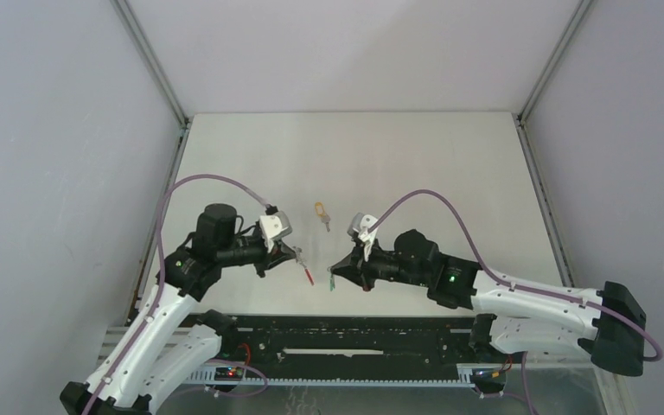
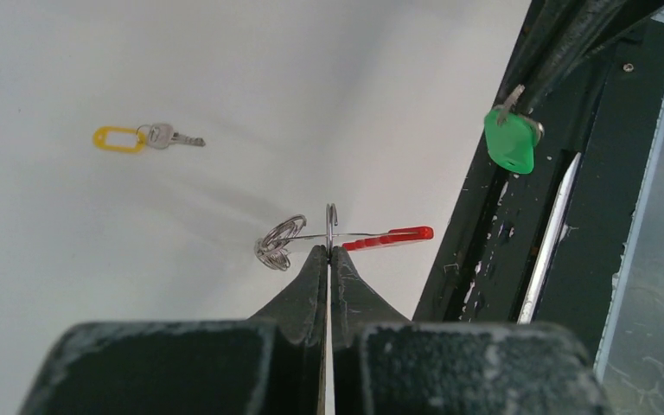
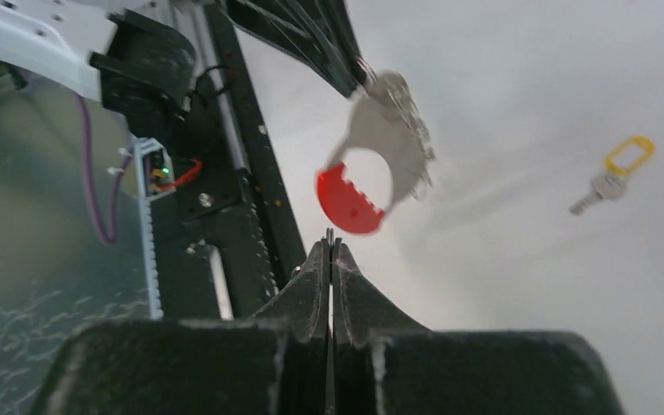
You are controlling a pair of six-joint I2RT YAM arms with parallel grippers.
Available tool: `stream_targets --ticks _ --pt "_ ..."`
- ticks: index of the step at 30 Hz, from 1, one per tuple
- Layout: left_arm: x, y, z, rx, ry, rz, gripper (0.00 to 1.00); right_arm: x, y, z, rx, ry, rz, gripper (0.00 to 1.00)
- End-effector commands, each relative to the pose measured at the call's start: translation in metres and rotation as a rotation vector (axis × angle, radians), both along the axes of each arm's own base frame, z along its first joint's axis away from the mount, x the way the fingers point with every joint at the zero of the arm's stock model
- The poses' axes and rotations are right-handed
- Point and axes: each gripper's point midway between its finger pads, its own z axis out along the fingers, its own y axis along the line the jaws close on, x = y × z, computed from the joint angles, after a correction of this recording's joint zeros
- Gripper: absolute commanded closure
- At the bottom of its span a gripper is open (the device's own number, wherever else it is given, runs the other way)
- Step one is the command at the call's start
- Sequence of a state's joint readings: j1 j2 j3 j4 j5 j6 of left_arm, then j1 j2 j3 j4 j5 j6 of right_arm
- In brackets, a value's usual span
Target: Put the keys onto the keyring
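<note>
My left gripper [image 1: 296, 256] is shut on the keyring [image 2: 330, 226], pinching its thin grey loop edge-on. The red curved section [image 2: 389, 236] sticks out to the right and the small wire loops [image 2: 278, 242] to the left. In the right wrist view the keyring [image 3: 385, 138] hangs from the left fingers, red section [image 3: 350, 197] at the bottom. My right gripper [image 1: 335, 273] is shut on the green-headed key [image 2: 512, 140], held in the air just right of the keyring. Only a thin metal edge [image 3: 329, 234] shows at my right fingertips. The yellow-headed key [image 1: 321, 213] lies on the table beyond both grippers.
The black rail and cable track [image 1: 346, 333] runs along the table's near edge, below both grippers. Grey walls enclose the white table [image 1: 415, 164] on the left, right and back. The yellow-headed key also shows in the wrist views [image 2: 147, 137] [image 3: 616, 170].
</note>
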State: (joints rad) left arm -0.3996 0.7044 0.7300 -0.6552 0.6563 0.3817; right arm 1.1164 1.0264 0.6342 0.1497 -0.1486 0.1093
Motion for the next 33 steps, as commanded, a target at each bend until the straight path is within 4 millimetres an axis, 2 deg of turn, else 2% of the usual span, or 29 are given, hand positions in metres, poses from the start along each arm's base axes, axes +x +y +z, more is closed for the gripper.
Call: stream_targets --ticks 1,6,11,17,24,33 --pt "0.005 -0.011 0.034 -0.049 -0.111 -0.015 1.0 -0.011 0.019 0.034 0.013 0.001 0.043 1.0" --pt "0.003 -0.016 0.041 -0.055 -0.135 -0.033 1.0 -0.005 0.035 0.046 -0.013 -0.002 0.004 1.0" --pt "0.002 -0.021 0.048 -0.069 -0.148 -0.037 1.0 0.003 0.038 0.057 0.013 -0.016 -0.053 1.0" --pt "-0.003 -0.03 0.059 -0.104 -0.162 -0.056 1.0 0.016 0.039 0.058 -0.007 -0.03 -0.121 1.0" --pt "-0.003 -0.035 0.066 -0.137 -0.152 -0.045 1.0 0.019 0.042 0.059 -0.001 -0.047 -0.137 1.0" --pt "0.002 -0.036 0.062 -0.15 -0.113 0.005 1.0 0.021 0.046 0.068 0.028 -0.088 -0.156 1.0"
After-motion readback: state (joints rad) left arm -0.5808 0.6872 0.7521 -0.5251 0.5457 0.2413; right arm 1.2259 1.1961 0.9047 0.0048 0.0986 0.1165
